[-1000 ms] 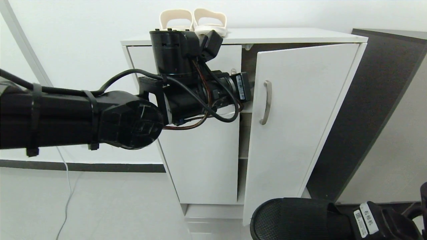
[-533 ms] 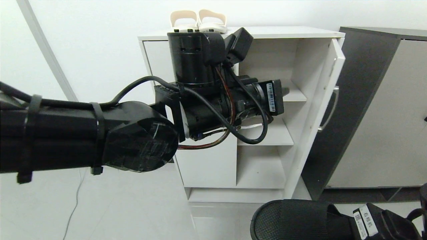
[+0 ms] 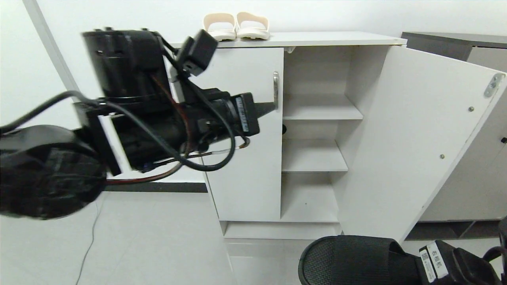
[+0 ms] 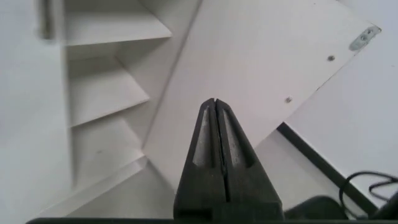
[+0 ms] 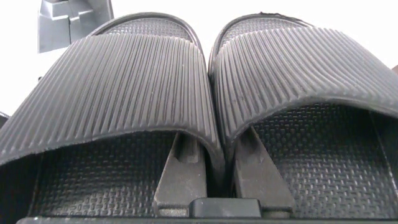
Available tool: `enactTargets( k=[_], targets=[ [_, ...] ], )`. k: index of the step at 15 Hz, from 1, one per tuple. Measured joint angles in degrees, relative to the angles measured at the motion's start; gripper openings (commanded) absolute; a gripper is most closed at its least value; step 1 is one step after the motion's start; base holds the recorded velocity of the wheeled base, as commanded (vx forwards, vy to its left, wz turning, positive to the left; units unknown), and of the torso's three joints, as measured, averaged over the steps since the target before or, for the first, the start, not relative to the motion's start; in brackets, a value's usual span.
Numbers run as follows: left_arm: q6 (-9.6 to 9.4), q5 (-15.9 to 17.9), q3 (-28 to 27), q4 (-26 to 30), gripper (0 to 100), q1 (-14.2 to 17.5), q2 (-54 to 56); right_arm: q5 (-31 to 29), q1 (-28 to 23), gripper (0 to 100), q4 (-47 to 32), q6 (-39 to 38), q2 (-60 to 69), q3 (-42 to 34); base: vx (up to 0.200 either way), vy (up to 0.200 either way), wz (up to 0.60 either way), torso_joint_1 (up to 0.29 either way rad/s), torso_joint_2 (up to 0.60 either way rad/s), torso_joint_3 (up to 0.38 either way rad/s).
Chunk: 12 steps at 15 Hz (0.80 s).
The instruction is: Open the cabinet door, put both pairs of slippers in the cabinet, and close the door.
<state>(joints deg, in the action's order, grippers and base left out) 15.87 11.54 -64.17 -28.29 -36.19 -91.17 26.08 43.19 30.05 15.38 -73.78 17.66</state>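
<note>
the left gripper (image 3: 267, 107) hangs in the air in front of the cabinet (image 3: 317, 38), its tip just beside the metal handle (image 3: 275, 90) of the left door (image 3: 245, 178); the head view does not show whether it touches the handle. in the left wrist view the 2 fingers (image 4: 203, 146) are pressed flat together with no gap and hold nothing. beyond them lie the shelves and the inner face of the right door (image 4: 261, 68).

the left door is closed. the right door (image 3: 416, 138) stands wide open, swung out to the right, its inner face and a hinge plate (image 3: 493, 85) toward the camera. 3 bare shelves (image 3: 313, 156) show in the open right half.

the right gripper (image 5: 216, 146) is at the near right, low in the head view, and clamps the pair of black slippers (image 3: 348, 259). in the right wrist view its 2 fingers (image 5: 180, 174) each run under 1 ribbed strap, 1 finger inside each slipper, and pinch the 2 adjoining inner side walls between them. the slippers sit side by side, straps touching, toes pointing away from the wrist. they are well apart from the cabinet, nearer than its base.

the pair of white slippers (image 3: 236, 26) rests on the cabinet top at its far left, side by side, above the closed door.

a grey cabinet (image 3: 475, 178) stands to the right, behind the open door. a thin cable (image 3: 85, 245) trails over the floor on the left.
</note>
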Motion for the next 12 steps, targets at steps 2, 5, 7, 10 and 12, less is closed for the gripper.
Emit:
enactTargets(
  k=[2, 5, 7, 10, 12],
  targets=[
    [-0.68, -0.20, 5.72, 1.80, 0, 1.68, 8.16, 0.00, -0.48, 0, 0.22, -0.12, -0.48, 0.17, 0.000, 0.000, 0.00, 0.000, 0.00, 0.000],
    [-1.05, -0.88, 11.91, 11.00, 0, 2.82, 22.02, -0.16, -1.08, 0, 0.35, -0.37, -1.94, 0.66, 0.000, 0.000, 0.00, 0.000, 0.00, 0.000],
    [-1.43, -1.95, 15.42, 19.10, 0, 3.21, 31.89, -0.88, -1.27, 0, 0.30, -0.48, -3.06, 1.40, 0.000, 0.000, 0.00, 0.000, 0.00, 0.000],
    [-3.43, -8.07, 19.91, 29.73, 0, 4.78, 46.08, -1.65, -2.24, 0, 0.38, -1.11, -4.72, 2.54, 0.000, 0.000, 0.00, 0.000, 0.00, 0.000],
    [-5.28, -11.62, 25.64, 34.28, 0, 8.67, 55.04, -1.80, -2.43, 0, 0.46, -2.50, -5.60, 3.04, 0.000, 0.000, 0.00, 0.000, 0.00, 0.000]
  ],
)
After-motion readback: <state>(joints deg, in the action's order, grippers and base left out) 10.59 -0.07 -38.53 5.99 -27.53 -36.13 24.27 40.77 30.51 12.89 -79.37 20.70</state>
